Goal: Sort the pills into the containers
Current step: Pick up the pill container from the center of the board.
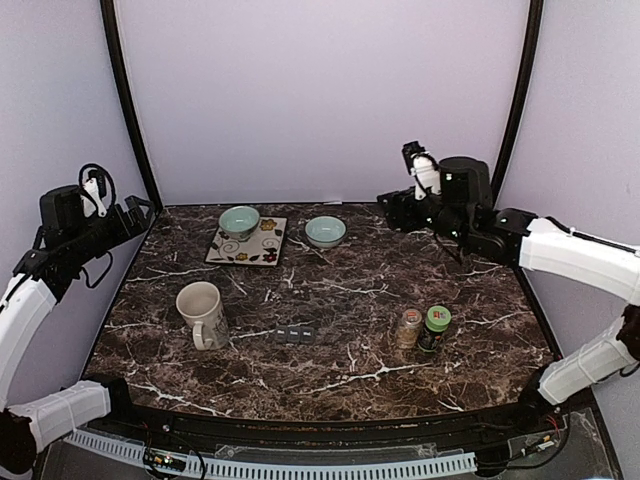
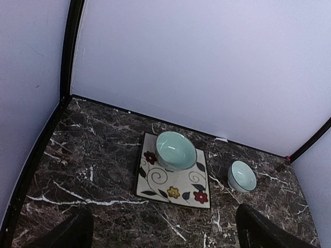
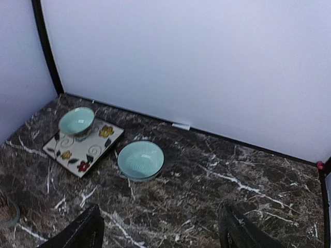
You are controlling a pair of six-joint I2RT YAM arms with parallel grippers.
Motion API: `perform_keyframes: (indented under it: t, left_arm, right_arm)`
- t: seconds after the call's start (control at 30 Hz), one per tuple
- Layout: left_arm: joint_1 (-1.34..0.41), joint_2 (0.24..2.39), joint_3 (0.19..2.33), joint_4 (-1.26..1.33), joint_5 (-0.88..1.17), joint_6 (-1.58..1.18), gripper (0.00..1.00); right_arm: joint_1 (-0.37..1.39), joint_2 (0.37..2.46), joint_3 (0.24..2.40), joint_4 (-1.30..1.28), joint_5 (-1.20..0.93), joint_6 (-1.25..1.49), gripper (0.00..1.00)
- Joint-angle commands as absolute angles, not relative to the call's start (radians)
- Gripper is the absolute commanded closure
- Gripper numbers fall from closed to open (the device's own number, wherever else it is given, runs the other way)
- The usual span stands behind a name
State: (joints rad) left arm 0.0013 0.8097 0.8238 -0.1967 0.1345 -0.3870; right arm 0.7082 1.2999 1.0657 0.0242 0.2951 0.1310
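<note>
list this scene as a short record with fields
table: dark marble
bowl 1: teal, on floral plate, rear left
bowl 2: teal, on table right of plate
mug: white, front left
bottle 1: brown cap, front right
bottle 2: green cap, beside bottle 1
packet: small, dark, centre; contents unclear
left tool: open, raised, empty
right tool: open, raised, empty

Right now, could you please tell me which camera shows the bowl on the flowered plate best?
Left wrist: the bowl is large and central, with its interior visible. The top view shows it small; the right wrist shows it small, at left.
</note>
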Motion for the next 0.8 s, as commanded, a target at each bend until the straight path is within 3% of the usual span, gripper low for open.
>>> perform_keyframes:
  t: [0.0,0.33,0.77]
  left_arm:
    - [-0.052,0.815,0.904,-0.425,0.117,-0.393,0.01]
    - [-0.172,0.871,1.012,-0.648,0.061,-0.375,0.02]
    - [-0.415,0.904,1.034,-0.808,-0.078,-0.331,0.07]
  right_arm:
    - [0.855,1.423,1.128,-0.183,0.372,0.045,0.23]
    - [1.077,1.693,1.300,-0.329,0.293,-0.010,0.18]
    - [1.137,1.883,1.397,-0.365,0.206,-0.098,0.11]
